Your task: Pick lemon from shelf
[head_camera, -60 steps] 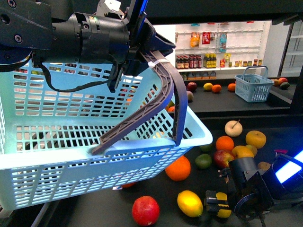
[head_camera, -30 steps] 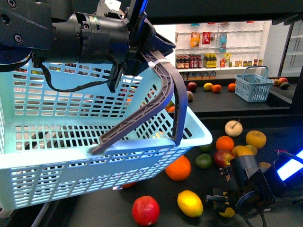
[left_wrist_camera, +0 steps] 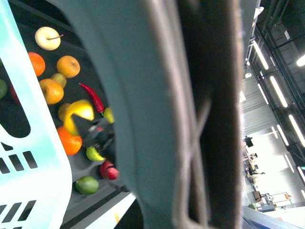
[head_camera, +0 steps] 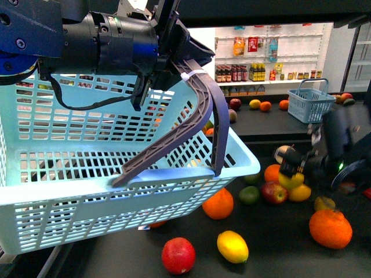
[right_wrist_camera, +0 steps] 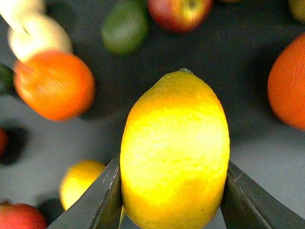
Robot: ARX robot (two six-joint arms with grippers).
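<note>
The lemon (right_wrist_camera: 174,152), bright yellow and oval, fills the right wrist view, pinched between the two dark fingers (right_wrist_camera: 102,200) of my right gripper (right_wrist_camera: 174,195). In the front view that gripper (head_camera: 294,169) hangs at the right, above the fruit on the black shelf tray (head_camera: 272,255), shut on the lemon (head_camera: 291,179). My left gripper (head_camera: 179,55) is at the top, shut on the grey handle (head_camera: 200,98) of a light blue basket (head_camera: 69,191). In the left wrist view the handle (left_wrist_camera: 190,114) hides the jaws.
Loose fruit lies on the tray: an orange (head_camera: 218,204), a red apple (head_camera: 178,256), a yellow fruit (head_camera: 232,247), a lime (head_camera: 249,196) and a big orange (head_camera: 330,228). A small blue basket (head_camera: 311,104) stands behind. White bottle shelves (head_camera: 266,58) line the back.
My right gripper has risen from the tray's front edge, up and back to the right, with the lemon in it. A big orange now shows below. The left arm and basket stayed put.
</note>
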